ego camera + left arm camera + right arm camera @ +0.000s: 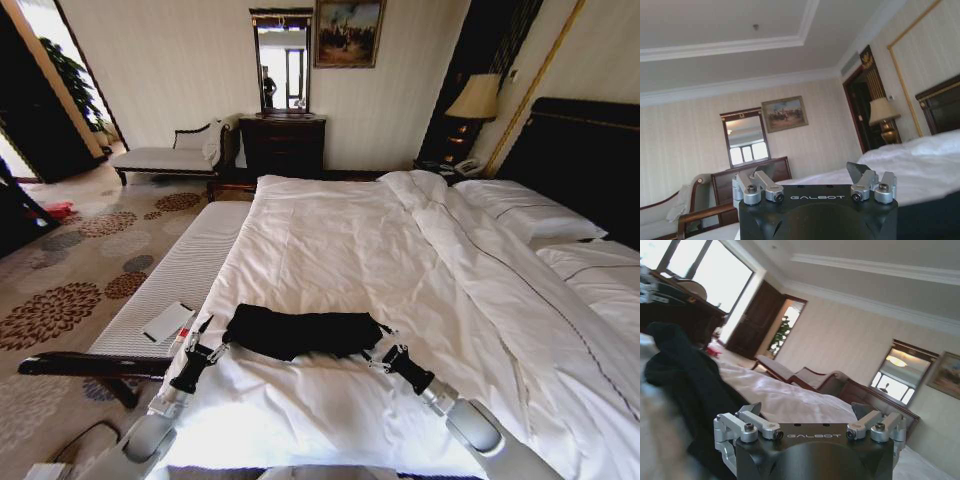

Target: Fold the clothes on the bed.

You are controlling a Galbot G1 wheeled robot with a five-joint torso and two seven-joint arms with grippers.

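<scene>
The clothes, a black T-shirt, lie bunched in a long strip across the near part of the bed, on its white duvet. My left gripper is at the strip's left end and my right gripper at its right end. Both wrist views show the fingers spread wide with nothing between them: the left gripper faces the room, and the black fabric lies beside the right gripper. The shirt's lettering is hidden.
A pale striped bench with a white card on it runs along the bed's left side, with a dark wooden arm near my left arm. Pillows and the headboard are at the right; a dresser and a chaise stand at the far wall.
</scene>
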